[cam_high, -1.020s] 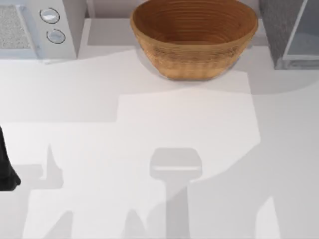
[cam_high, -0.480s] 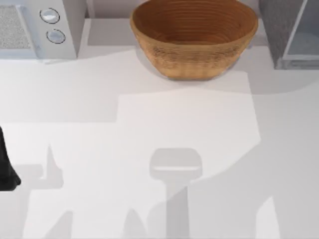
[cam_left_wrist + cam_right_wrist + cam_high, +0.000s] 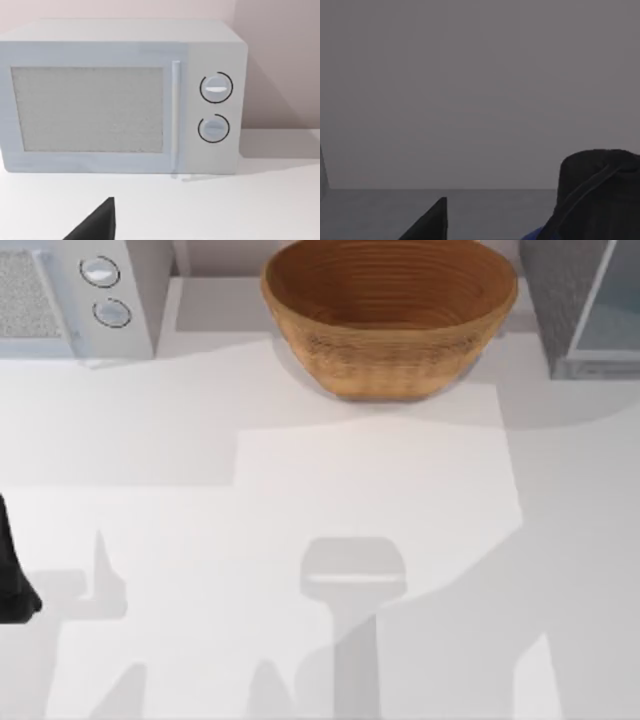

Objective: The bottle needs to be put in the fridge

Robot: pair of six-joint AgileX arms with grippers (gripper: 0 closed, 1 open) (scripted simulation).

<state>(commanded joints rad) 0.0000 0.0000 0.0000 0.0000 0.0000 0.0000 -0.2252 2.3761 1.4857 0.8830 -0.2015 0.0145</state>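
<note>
top view: the white table (image 3: pixel 300 490) carries three things along its far edge. the light grey microwave (image 3: pixel 75 295) with two round knobs (image 3: pixel 105 292) stands at the far left, the wicker basket (image 3: pixel 390 315) at the far middle, and the fridge (image 3: pixel 580 305), a grey cabinet with a dark speckled side wall and a pale bluish-grey inside, at the far right. basket and fridge stand apart, with a strip of bare table between them. part of the left arm (image 3: pixel 12 575) shows as a dark shape at the left edge, near side. soft shadows of the arms lie across the middle and near part of the table.

left wrist view: the microwave (image 3: pixel 120 95) faces the camera, door shut, its handle (image 3: pixel 175 115) upright beside the two knobs. one dark fingertip of the left gripper (image 3: pixel 97 225) enters at the picture's edge, above the bare table in front of the microwave; whether its fingers are spread or closed cannot be told, and nothing is seen between them.

right wrist view: a dim, plain grey wall and floor. one dark fingertip of the right gripper (image 3: pixel 430 222) shows, and the bulky dark lid (image 3: pixel 597 195) of the bottle sits beside it. just at the lid's edge, a small patch of dark blue (image 3: pixel 534 234) peeps out, which is the body of the bottle. the fingers' spread and hold cannot be told.
</note>
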